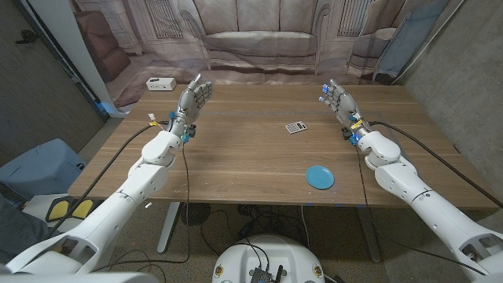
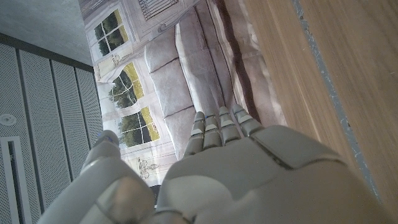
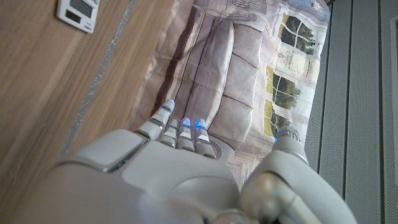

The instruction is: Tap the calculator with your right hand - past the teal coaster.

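A small grey calculator (image 1: 295,127) lies on the wooden table (image 1: 251,169), a little right of its middle. A round teal coaster (image 1: 319,177) lies nearer the front edge, to the right. My right hand (image 1: 338,101) stands at the far right of the table, fingers apart, holding nothing, well to the right of the calculator. My left hand (image 1: 192,101) stands at the far left, fingers apart and empty. In the right wrist view my right hand (image 3: 186,180) reaches toward the backdrop. The left wrist view has my left hand (image 2: 230,168) beside the table's edge.
A white device (image 1: 160,84) with sockets sits at the table's far left corner. A printed sofa backdrop (image 1: 259,39) hangs behind the table. A blue bin (image 1: 35,165) stands left of the table.
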Available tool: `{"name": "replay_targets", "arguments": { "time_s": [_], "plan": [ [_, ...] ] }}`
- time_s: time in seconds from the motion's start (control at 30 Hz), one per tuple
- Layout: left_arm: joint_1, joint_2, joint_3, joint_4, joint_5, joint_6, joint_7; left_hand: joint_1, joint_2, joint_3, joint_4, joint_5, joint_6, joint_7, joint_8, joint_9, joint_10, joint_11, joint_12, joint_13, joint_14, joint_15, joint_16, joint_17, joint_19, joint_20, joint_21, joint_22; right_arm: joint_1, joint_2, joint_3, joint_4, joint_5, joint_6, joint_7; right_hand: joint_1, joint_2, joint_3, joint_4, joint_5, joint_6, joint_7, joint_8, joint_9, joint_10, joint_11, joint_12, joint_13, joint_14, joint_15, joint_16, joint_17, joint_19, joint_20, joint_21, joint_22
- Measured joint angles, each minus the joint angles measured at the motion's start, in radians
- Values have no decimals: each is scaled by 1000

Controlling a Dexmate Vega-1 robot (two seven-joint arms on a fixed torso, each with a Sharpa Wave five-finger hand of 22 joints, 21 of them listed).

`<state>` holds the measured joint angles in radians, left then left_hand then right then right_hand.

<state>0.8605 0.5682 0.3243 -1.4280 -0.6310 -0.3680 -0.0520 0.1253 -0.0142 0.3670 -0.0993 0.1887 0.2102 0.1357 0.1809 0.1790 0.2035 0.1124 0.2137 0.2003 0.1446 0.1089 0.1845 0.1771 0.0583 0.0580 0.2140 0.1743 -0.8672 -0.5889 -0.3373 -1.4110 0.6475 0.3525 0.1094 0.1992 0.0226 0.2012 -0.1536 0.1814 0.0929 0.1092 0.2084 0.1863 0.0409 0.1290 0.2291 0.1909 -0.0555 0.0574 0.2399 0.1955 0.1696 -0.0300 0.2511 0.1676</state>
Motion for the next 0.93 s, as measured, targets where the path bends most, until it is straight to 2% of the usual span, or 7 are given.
{"name": "replay_targets", "arguments": {
  "time_s": [0.1, 0.23, 0.4, 0.53, 0.93],
  "plan": [
    [-2, -2, 1, 3, 0, 0, 0, 0, 0, 4, -4, 0, 0, 0, 0, 0, 0, 0, 0, 0, 0, 0, 0, 0, 0, 0, 0, 0, 0, 0, 0, 0, 35, 0, 17, 0, 0, -5, 4, 0, 3, 2, 0, 0, 4, 4, 0, 0, 0, 0, 0, 0, 0, 0, 0, 0],
    [-3, -4, 2, 4, -1, 5, 1, 0, 0, 4, -4, 0, 0, 0, 0, 0, 0, 0, 0, 0, 0, 0, 0, 0, 0, 0, -7, 0, -12, 24, 25, 36, 86, 0, 50, -5, -6, -5, 3, 0, 11, 4, 0, 0, 13, 12, 0, 0, 7, 7, 0, 0, 0, 0, -4, 0],
    [-6, -7, 2, 7, -1, 9, 6, 0, 0, 4, -4, 0, 0, 0, 0, 0, 0, 0, 0, 0, 0, 0, 0, 0, 0, 0, -7, 0, -18, 34, 34, 55, 119, 3, 75, -2, -10, -8, 6, 0, 22, 3, 0, 0, 16, 9, 0, 0, 13, 5, 0, 0, 4, 4, -4, 0],
    [-7, -10, 4, 9, -2, 11, 7, 0, 0, 4, -4, 0, 0, 0, 0, 0, 0, 0, 0, 0, 0, 0, 0, 0, 0, 0, -7, 0, -21, 39, 38, 64, 129, 7, 83, -2, -10, -8, 6, 0, 26, 7, 1, 0, 22, 14, 0, 0, 16, 9, 0, 3, 6, 5, -4, 0],
    [-7, -15, 8, 1, -2, 19, 19, 0, 0, 0, -8, 0, 0, 0, 0, 0, 0, 0, 0, 0, 0, 0, 0, 0, 0, 0, -12, 0, -40, 40, 52, 72, 151, 9, 94, -5, -13, -12, 10, 0, 32, 3, 7, 0, 27, 9, 0, 0, 20, 5, 0, 3, 6, 5, -8, 0]
  ]
}}
